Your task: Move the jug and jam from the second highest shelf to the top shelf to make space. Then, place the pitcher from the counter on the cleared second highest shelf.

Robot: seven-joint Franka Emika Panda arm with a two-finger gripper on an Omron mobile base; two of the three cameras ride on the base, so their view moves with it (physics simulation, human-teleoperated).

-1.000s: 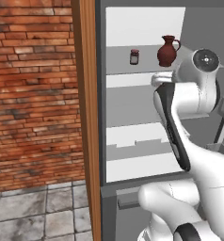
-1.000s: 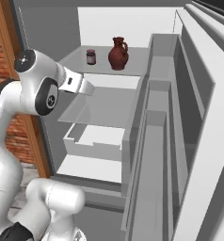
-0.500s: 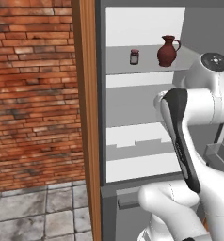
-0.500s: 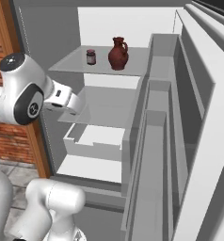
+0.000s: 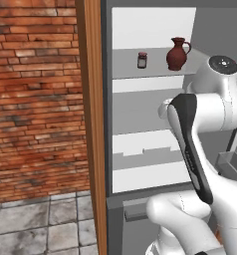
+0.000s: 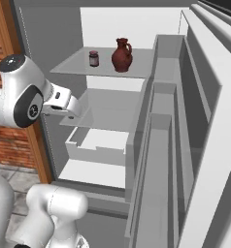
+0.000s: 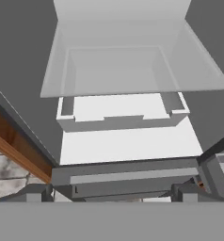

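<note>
I see jug (image 5: 177, 54) upright on highest shelf (image 5: 125, 62), inside open grey cabinet; jam (image 5: 142, 60) just beside it, toward brick wall (image 5: 36, 94), not touching. Same pair in right base view: jug (image 6: 122, 54), jam (image 6: 93, 58). My arm (image 5: 210, 104) raised before lower shelves, well below both. Gripper itself hard to make out in base views; fingers spread wide, holding nothing. Hand view looks down onto lower bin (image 7: 121, 115).

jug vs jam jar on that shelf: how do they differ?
The jug is much taller than the jam. The jug is red-brown ceramic with a loop handle and spout; the jam is a small dark jar with a lid and no handle. Both stand upright, apart, on the same grey shelf.
</note>
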